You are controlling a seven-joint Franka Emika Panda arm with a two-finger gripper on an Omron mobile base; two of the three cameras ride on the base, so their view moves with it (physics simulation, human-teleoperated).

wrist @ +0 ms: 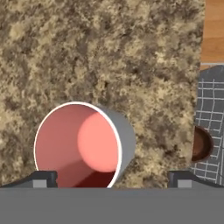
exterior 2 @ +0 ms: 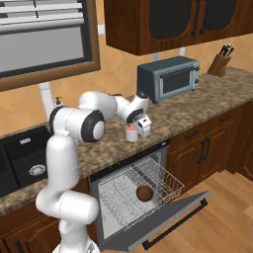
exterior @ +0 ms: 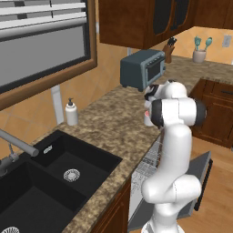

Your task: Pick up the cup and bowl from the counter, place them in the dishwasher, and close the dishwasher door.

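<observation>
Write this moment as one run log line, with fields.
pincer: open, above cup | cup: upright on counter | bowl: in dishwasher rack | door: open

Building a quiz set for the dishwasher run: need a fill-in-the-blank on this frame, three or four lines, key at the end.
1. The bowl already lies in the wire rack of the ____.
2. The cup stands on the ____, with the gripper above it.
3. The gripper's jaws are ____, with nothing held.
4. The dishwasher door is folded ____.

Missing words: dishwasher; counter; open; down
</observation>
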